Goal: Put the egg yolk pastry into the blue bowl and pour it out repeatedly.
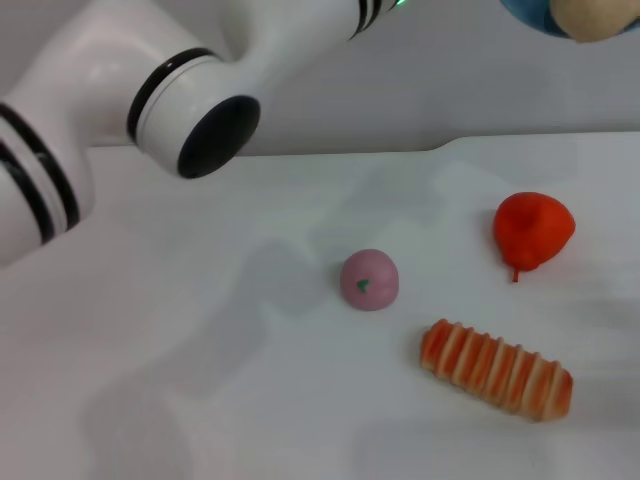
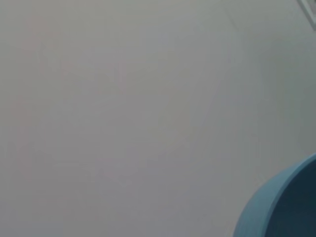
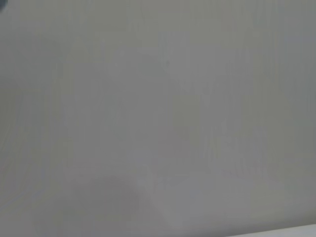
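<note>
A: Where are the task's things seen?

B: The smooth light blue round plastic bowl point(image 1: 528, 14) is seen raised at the top edge of the head view, above the far right part of the white table point(image 1: 200, 380). Only a sliver of it is shown there. The small round pale beige-tan egg yolk pastry point(image 1: 592, 18) is seen touching the bowl on its right side, also cut by the top edge. Whether the pastry is inside the bowl or at its rim cannot be told.

A: And the arms?

B: The white left arm point(image 1: 150, 90) with black rings is stretched across the upper left of the head view toward the bowl. The left gripper itself is not shown, so whether it is spread or pinching cannot be told. In the left wrist view the rim of the bowl point(image 2: 276, 207) is caught in one corner against a plain grey surface. The right gripper is not seen in any view.

A: What else is laid on the table?

B: A pink-mauve ball with a green speck point(image 1: 369, 279) is set near the middle. A red pear-shaped toy fruit point(image 1: 533, 230) is placed to its right, farther back. A long orange-striped bread point(image 1: 497, 369) is laid nearer, apart from both.

A: Is any writing found?

B: No brand or label can be read.
</note>
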Controlling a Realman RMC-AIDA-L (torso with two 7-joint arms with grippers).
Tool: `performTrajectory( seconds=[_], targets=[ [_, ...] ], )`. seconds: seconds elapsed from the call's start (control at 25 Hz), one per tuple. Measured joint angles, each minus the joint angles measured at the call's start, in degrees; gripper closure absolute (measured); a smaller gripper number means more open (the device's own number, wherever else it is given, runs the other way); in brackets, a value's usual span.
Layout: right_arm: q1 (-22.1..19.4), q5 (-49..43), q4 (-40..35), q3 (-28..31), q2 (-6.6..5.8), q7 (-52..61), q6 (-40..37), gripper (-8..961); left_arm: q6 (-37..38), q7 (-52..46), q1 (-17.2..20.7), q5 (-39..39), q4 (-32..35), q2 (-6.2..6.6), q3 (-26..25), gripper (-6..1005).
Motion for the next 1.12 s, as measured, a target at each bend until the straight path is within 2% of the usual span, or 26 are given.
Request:
performTrajectory(
  seconds=[0.24,0.32,0.6,0.84,1.12],
  targets=[
    [0.0,0.0,0.1,0.0,0.08,0.0,0.0,409,0.0,0.1,-5.3,-1.9,5.3,-0.03,-0.4,1000],
    [0.0,0.0,0.0,0.1,0.07,0.0,0.0,410,2.5,0.3,-6.3,-2.2,6.8,-0.02,0.0,1000],
    [0.3,0.0,0.0,0.7,0.06,0.0,0.2,414,15.8,0.4,-4.6,-3.0,9.7,0.0,2.1,999],
    [1.1,0.0,0.1,0.9,-0.01,0.0,0.4,418,22.4,0.5,-2.7,-5.2,11.1,0.0,4.0,999],
    [1.4,0.0,0.1,0.9,-0.02,0.0,0.5,423,27.8,0.5,-2.3,-8.6,13.4,0.0,7.1,1000]
  ],
)
